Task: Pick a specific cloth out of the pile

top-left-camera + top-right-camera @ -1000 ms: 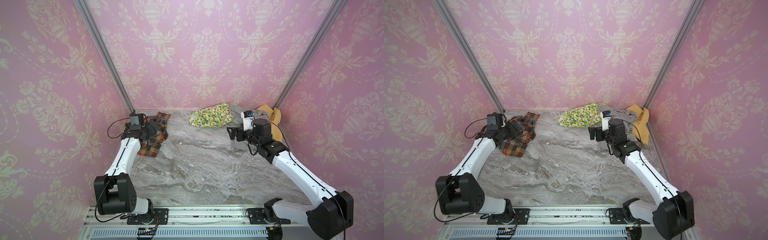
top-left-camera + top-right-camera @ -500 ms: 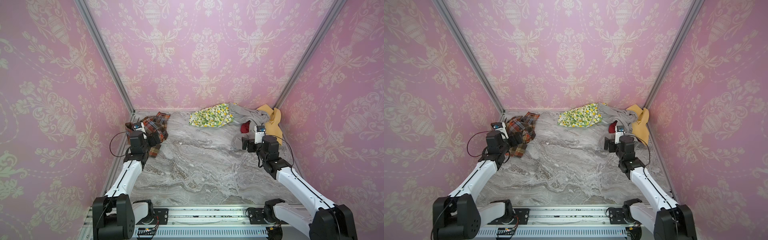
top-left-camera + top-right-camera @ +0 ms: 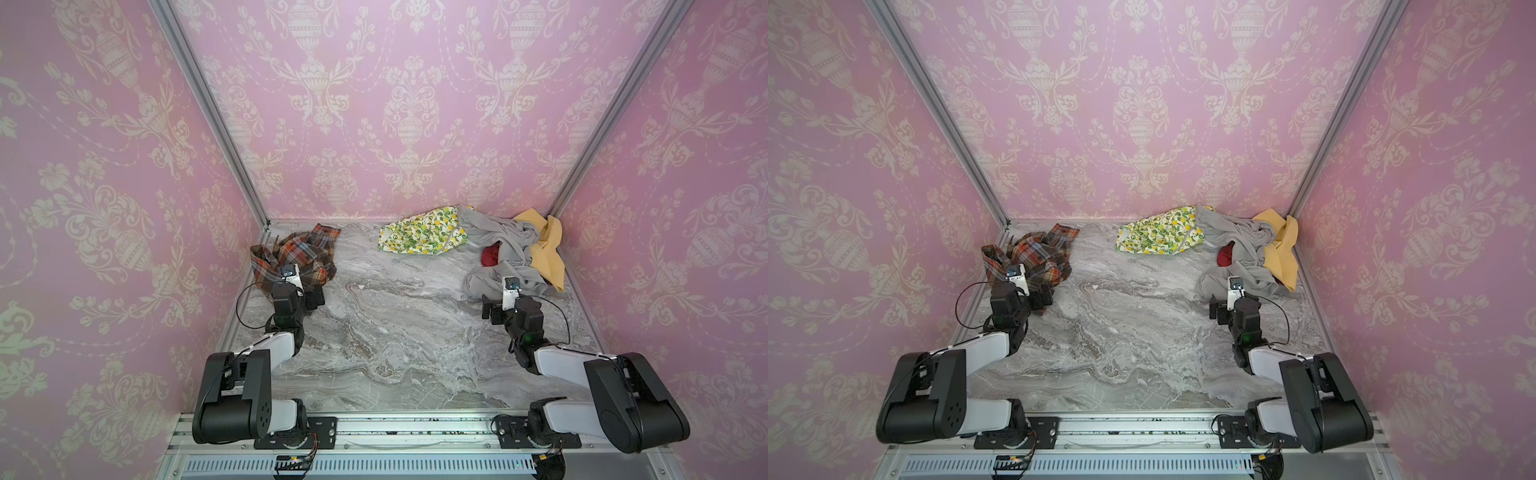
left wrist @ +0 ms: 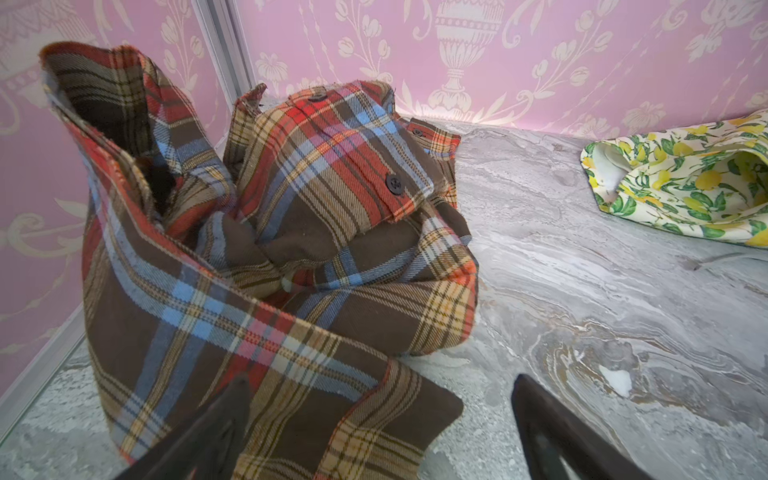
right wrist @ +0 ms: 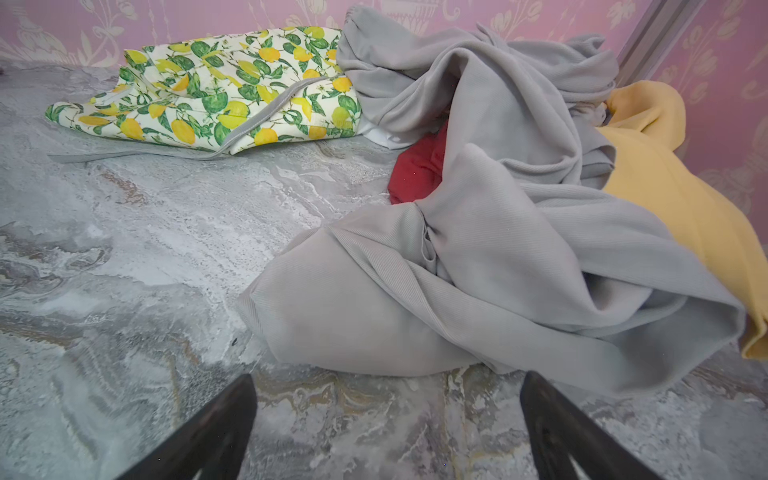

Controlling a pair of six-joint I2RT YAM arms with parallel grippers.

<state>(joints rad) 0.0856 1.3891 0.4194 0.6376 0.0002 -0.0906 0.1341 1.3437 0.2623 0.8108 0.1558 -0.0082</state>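
Note:
The plaid cloth (image 3: 305,253) (image 3: 1038,255) (image 4: 291,232), in brown, red-orange and blue checks, lies crumpled at the back left corner, apart from the pile (image 3: 505,245) (image 3: 1246,243) at the back right. My left gripper (image 3: 313,297) (image 3: 1043,298) (image 4: 380,382) stands open at the cloth's near edge, with a corner of the cloth lying on the table below its fingers. My right gripper (image 3: 492,309) (image 3: 1219,312) (image 5: 386,380) is open and empty over bare table, just short of the grey cloth (image 5: 478,270).
The pile holds a lemon-print cloth (image 3: 419,235) (image 5: 216,95), a mustard yellow cloth (image 3: 548,249) (image 5: 665,187) and a small dark red one (image 3: 490,255) (image 5: 415,170). Pink patterned walls (image 3: 415,104) close in three sides. The marble tabletop (image 3: 395,332) lies between the arms.
Both arms have drawn back toward the front. The left gripper has pulled off the plaid cloth to its near edge. The right gripper has backed away from the pile.

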